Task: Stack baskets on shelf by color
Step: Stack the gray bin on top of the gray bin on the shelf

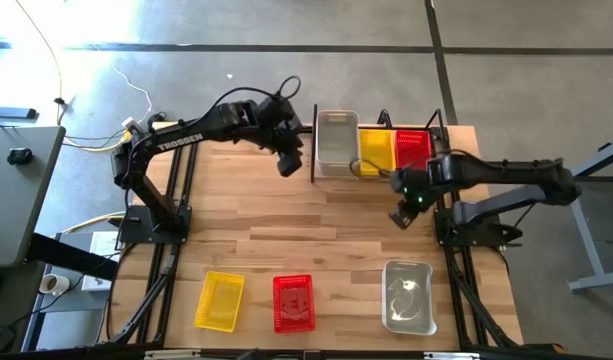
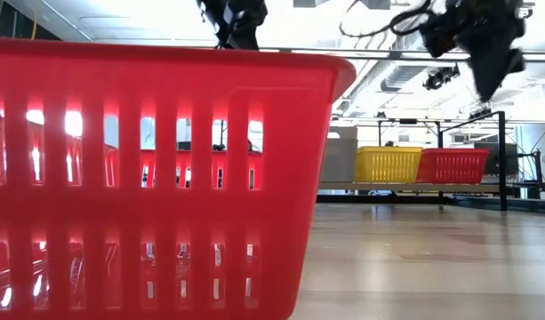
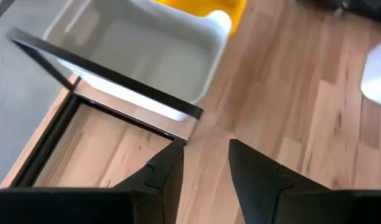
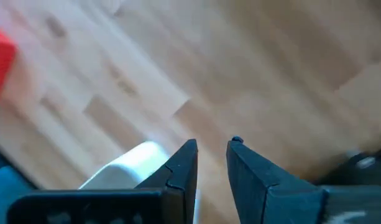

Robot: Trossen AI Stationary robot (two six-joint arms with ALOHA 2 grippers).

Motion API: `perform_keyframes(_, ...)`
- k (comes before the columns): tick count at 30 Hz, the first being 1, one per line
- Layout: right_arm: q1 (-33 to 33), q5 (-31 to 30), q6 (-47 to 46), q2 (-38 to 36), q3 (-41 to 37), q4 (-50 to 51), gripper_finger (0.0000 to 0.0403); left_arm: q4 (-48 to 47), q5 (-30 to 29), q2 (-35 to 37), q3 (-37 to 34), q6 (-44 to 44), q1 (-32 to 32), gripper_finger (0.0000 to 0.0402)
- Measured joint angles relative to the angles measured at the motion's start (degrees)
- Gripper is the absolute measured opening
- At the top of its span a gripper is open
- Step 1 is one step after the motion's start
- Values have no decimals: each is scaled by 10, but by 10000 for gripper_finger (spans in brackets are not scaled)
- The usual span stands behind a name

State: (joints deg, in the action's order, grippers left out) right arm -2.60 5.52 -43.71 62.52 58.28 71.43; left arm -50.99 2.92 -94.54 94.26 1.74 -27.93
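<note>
Left gripper (image 1: 289, 163) hangs just beside the shelf (image 1: 314, 140), at the end holding the clear basket (image 1: 336, 140); its fingers (image 3: 165, 171) stand slightly apart with bare table between them, clamped on nothing. Right gripper (image 1: 401, 216) hovers over the table (image 1: 316, 240) just in front of the shelf's opposite end, fingers (image 4: 181, 165) likewise a little apart and empty. On the shelf, the clear basket, a yellow basket (image 1: 375, 150) and a red basket (image 1: 413, 148) sit side by side, touching; what lies inside them cannot be told. Well apart from the shelf, along the table's opposite edge, stand a second yellow basket (image 1: 219, 301), a second red basket (image 1: 293, 302) and a second clear basket (image 1: 407, 295), each separate and apparently empty. The shelf's black end post stands between the left gripper and the clear basket.
</note>
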Motion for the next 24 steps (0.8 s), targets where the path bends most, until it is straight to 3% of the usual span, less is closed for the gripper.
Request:
perform_keyframes(12,229,15,-271,1,0,-96,74,-20,-1,0,0,-28,45,117)
perform_keyframes(24,366,-36,-339,3,0,-116,74,-23,-7,0,0,85,61,117)
